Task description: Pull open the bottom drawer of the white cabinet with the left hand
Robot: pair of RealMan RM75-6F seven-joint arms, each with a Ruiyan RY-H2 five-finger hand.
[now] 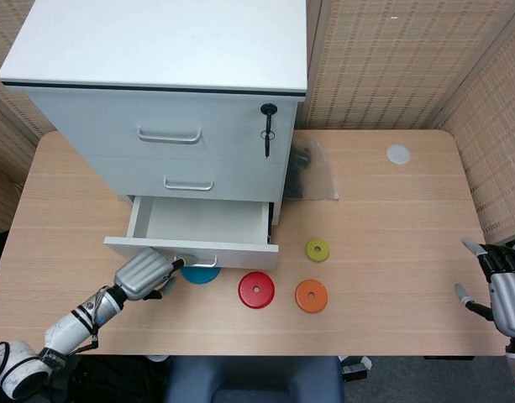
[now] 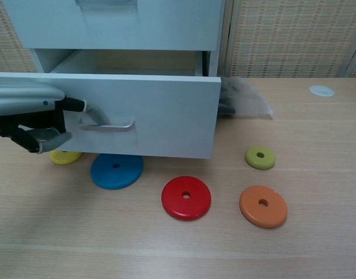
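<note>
white bottom drawer [image 1: 194, 243] juts well out of the cabinet [image 1: 156, 101] at the surface's back left; left hand [image 2: 35, 119] fingers hook its handle [image 2: 105, 123]. pull straight and level, clearing the blue disc [image 2: 115, 170] beneath.

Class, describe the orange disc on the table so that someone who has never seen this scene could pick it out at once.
Start at the white cabinet with its bottom drawer pulled out over the wooden table. On the table in front of it lie flat discs with centre holes; the orange disc sits right of the red disc and just nearer than the small olive-green disc. It is the only orange one.
</note>
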